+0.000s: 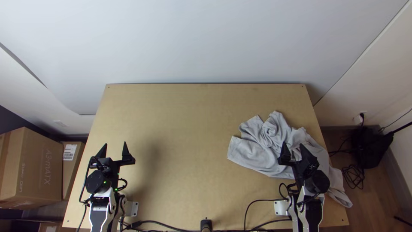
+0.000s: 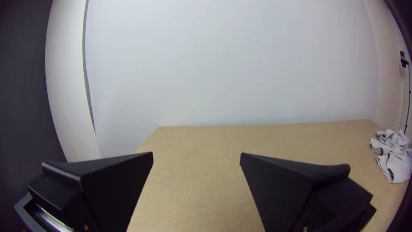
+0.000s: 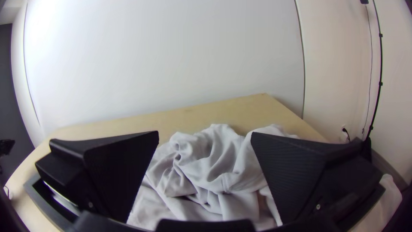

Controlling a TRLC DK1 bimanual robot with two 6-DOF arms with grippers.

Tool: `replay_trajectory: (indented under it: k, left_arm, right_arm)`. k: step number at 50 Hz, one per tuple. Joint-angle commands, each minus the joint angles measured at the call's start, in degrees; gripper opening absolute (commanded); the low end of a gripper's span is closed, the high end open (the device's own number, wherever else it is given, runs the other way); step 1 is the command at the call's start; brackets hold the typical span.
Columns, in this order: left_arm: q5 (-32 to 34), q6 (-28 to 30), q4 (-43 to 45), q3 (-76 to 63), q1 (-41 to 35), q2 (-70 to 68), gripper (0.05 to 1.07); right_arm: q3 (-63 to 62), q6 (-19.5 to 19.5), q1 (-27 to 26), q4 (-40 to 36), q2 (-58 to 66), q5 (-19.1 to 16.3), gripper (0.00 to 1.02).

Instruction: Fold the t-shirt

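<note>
Closest to the camera in the left wrist view are my two flat black fingers (image 2: 116, 184), spread wide with bare wood between them. They belong to my left gripper (image 1: 114, 148), which is over the left side of the light wooden table (image 1: 180, 124) and holds nothing.

My right gripper (image 1: 293, 148) is parted just as broadly, tips well apart, with nothing pinched. I have it over the grey t-shirt (image 1: 262, 150), and its folds fill the gap I look through; whether I touch them, I can't tell.

The shirt lies bunched on my right side of the table, crumpled at the far end, with a flatter flap toward the middle. One end spills over the right-hand edge. Black cables (image 1: 163, 223) run along the near edge between my arms, and a cardboard box (image 1: 36, 167) sits beyond the table's left side.
</note>
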Motion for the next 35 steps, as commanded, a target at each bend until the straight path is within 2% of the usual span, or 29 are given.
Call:
replay_trajectory:
  k: [1, 12, 18, 35]
  left_arm:
    - [0.3, 0.4, -1.7, -2.3, 0.3, -0.4, 1.03]
    - [0.3, 0.3, -1.7, -2.3, 0.3, -0.4, 1.03]
    - [0.4, -2.2, -1.9, -2.3, -0.6, -0.4, 1.03]
    - [0.4, -2.2, -1.9, -2.3, -0.5, -0.4, 1.03]
  right_arm:
    - [-0.6, 0.8, -0.1, 0.3, -0.2, 0.4, 0.99]
    - [-0.6, 0.8, 0.2, 0.3, -0.1, 0.4, 0.99]
    - [-0.6, 0.7, 0.4, 0.3, -0.2, 0.4, 0.99]
    - [-0.6, 0.7, 0.6, 0.3, -0.2, 0.4, 0.99]
